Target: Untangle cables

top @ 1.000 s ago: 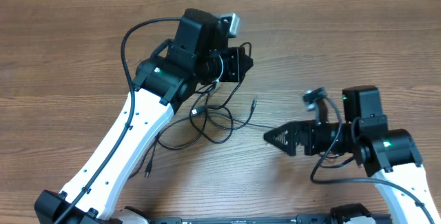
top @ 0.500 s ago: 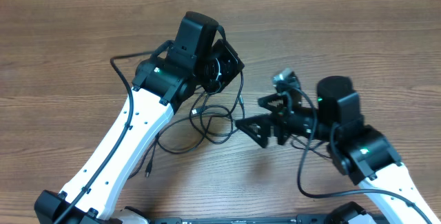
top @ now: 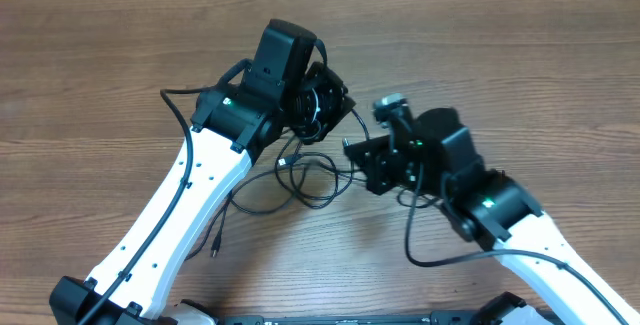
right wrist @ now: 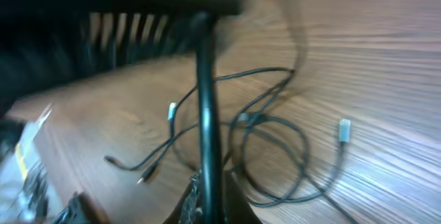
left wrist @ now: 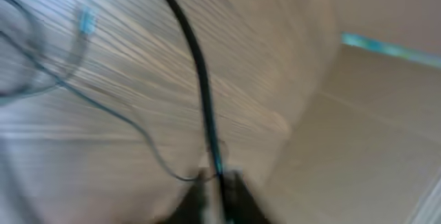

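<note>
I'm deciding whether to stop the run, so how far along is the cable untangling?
Nothing looks done: the cables lie in crossed loops on the table. In hand: the right gripper is shut on one strand; a strand runs into the left gripper, whose grip is blurred. Left to do: pulling the cables fully apart.

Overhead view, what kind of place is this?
Probably a robotics test bench: a white left arm and right arm reach over a wooden table, with tangled thin black cables between them.
</note>
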